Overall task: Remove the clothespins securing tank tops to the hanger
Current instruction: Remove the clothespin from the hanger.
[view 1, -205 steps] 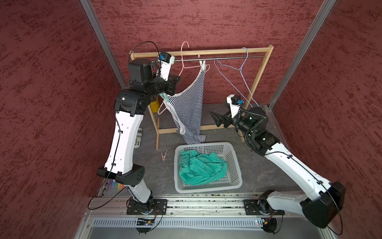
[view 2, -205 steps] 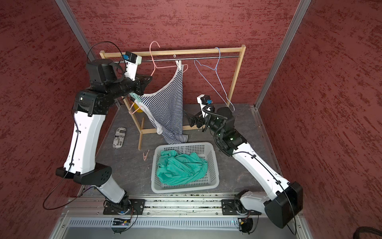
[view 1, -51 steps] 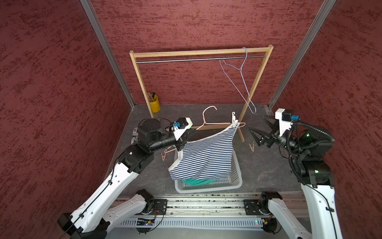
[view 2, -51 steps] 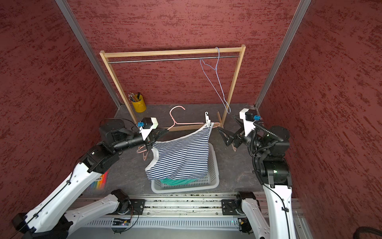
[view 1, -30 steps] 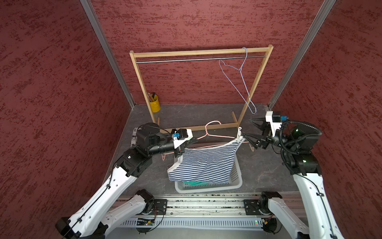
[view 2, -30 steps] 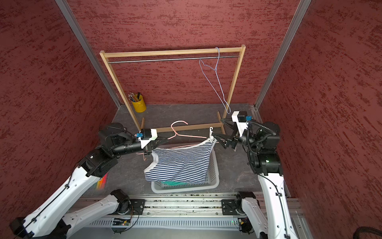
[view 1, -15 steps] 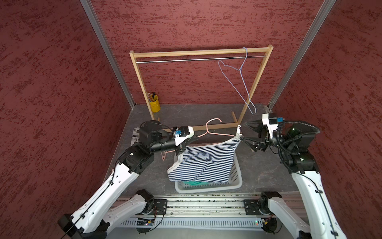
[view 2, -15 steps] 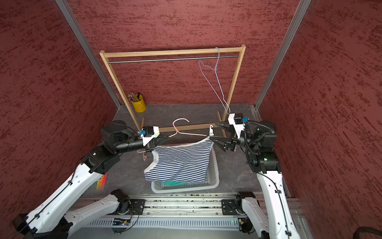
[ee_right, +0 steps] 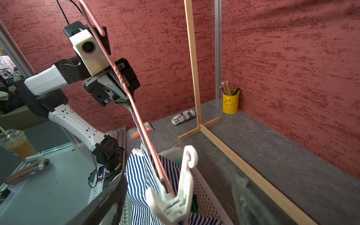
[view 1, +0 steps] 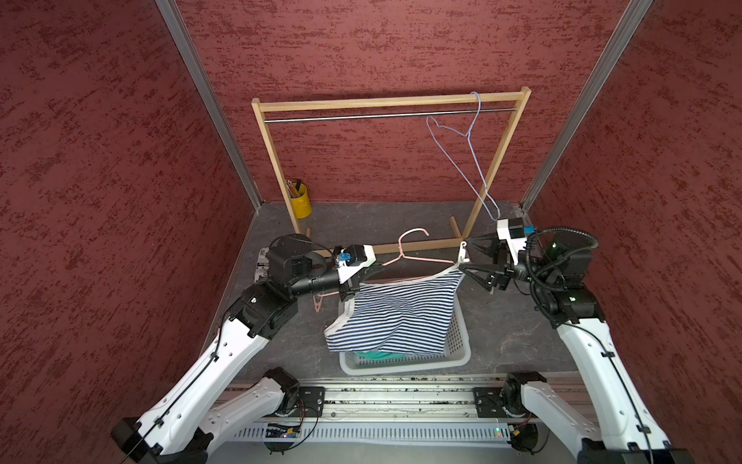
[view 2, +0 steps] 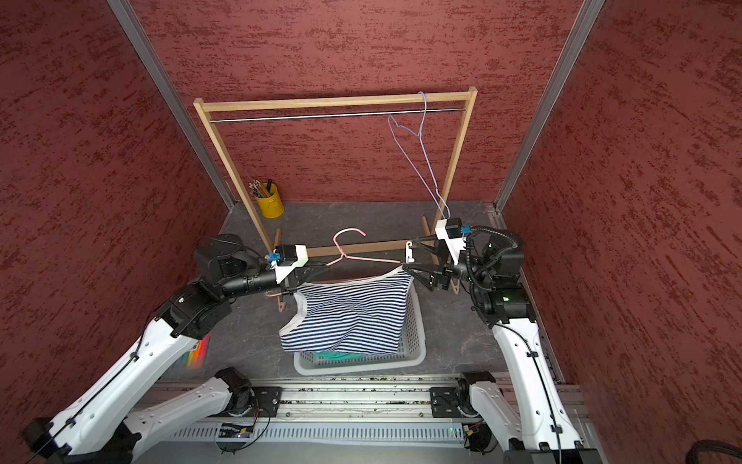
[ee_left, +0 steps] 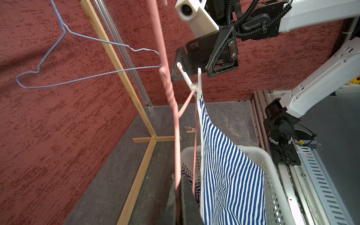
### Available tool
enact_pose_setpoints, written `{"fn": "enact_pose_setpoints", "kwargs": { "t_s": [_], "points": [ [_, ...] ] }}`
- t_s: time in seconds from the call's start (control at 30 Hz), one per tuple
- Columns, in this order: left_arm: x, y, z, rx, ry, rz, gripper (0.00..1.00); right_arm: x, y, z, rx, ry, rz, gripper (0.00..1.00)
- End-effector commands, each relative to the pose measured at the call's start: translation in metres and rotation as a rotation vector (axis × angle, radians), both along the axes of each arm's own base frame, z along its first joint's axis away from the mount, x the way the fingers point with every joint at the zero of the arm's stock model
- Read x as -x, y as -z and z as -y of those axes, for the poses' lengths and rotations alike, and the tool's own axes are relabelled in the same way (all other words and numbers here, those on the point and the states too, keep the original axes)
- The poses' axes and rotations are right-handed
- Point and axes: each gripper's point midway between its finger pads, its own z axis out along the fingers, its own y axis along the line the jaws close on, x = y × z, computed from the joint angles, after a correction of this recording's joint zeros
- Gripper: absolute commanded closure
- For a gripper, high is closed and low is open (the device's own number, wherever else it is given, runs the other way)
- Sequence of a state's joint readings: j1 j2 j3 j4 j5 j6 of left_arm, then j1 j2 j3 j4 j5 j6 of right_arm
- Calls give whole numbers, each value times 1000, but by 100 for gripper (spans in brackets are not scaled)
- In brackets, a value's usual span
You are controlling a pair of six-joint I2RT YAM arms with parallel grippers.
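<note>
**Right gripper spread around the white clothespin**

We see the left gripper (view 1: 355,281) clenched on the left end of the pink hanger (ee_left: 176,124), holding it roughly level above the white basket (view 1: 405,363). The striped top (view 1: 397,317) hangs along the hanger and drapes down into the basket. A bit of the green top (view 1: 371,355) shows beneath it there.

A white clothespin (ee_right: 184,179) pins the striped top's strap to the hanger's right tip, with its handles pointing toward the right gripper (view 1: 467,259). That gripper is released, its jaws spread wide with one finger on each side of the clothespin. We cannot tell whether either finger touches it.

On the floor, a pink clothespin (view 1: 318,304) lies just left of the basket, under the left arm's wrist. In the left wrist view, another clothespin (ee_left: 190,130) lies near the right foot of the wooden rack (view 1: 385,101). A blue wire hanger (ee_left: 87,77) hangs at the right end of the rack's rail, at the far side.
</note>
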State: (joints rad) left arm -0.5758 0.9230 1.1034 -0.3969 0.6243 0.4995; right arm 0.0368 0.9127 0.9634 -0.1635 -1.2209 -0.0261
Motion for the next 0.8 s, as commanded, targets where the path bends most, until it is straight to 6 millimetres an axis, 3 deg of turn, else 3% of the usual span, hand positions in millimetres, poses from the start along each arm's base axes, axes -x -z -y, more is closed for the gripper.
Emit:
{"fn": "enact_pose_setpoints", "kwargs": {
  "t_s": [0.0,0.4,0.5,0.77],
  "points": [
    [0,-23,-3,31,-10,63,100,11,-5,-6,-8,-65,41,16],
    [0,-17,-2,15,3,38,100,16,-6,-13,-9,-117,72,26],
    [-1,-11,-3,-2,-4,27,100,20,-8,-13,-7,-124,86,35],
    [-1,-13,-9,5,-20,37,100,24,-3,-14,1,-147,83,45]
  ]
}}
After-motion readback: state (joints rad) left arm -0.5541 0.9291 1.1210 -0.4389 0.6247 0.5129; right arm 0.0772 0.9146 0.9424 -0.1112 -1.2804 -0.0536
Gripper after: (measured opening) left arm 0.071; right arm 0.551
